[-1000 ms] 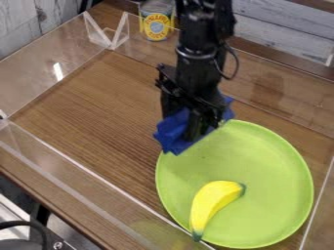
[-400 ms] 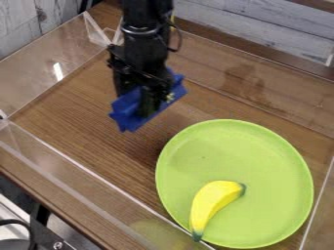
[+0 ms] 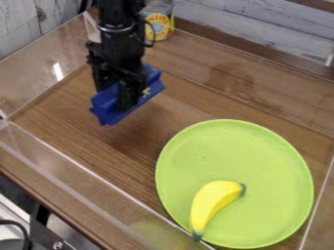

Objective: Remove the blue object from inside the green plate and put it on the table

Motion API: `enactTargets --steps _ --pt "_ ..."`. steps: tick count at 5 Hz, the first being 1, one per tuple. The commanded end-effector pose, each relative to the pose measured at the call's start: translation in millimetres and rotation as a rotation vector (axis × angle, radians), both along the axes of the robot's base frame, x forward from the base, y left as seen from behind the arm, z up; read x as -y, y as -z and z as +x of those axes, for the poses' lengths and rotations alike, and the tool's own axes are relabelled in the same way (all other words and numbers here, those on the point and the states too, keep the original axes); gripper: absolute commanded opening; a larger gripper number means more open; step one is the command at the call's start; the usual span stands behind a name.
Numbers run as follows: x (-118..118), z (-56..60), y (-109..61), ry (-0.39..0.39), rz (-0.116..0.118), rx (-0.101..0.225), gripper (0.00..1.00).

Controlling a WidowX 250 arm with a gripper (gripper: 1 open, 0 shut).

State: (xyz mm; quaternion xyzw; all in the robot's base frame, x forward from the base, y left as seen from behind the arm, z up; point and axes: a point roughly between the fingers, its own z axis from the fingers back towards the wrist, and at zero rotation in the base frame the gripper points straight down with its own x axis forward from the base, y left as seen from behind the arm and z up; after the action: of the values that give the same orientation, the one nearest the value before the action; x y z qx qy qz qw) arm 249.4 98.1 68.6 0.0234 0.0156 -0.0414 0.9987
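Wood-grain counter (image 3: 248, 88) inside clear acrylic walls: at upper left, one black pincer (image 3: 120, 96) pointing down pinches the single blue object (image 3: 125, 98) over bare wood, well clear of the one green plate (image 3: 261, 161) at lower right, which carries one yellow banana (image 3: 213, 205).

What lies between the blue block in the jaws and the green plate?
Only bare table; the camera view shows nothing between the blue block and the green plate.

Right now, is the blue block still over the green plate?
No, the blue object hangs in the gripper over bare table, clear of the green plate, which holds only a banana.
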Motion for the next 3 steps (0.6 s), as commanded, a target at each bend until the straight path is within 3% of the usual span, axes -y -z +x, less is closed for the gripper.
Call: enactTargets --steps 1,3 --pt "-13 11.6 -8.1 0.0 0.026 0.056 0.0" --pt "-26 15.9 2.6 -0.005 0.033 0.054 0.0"
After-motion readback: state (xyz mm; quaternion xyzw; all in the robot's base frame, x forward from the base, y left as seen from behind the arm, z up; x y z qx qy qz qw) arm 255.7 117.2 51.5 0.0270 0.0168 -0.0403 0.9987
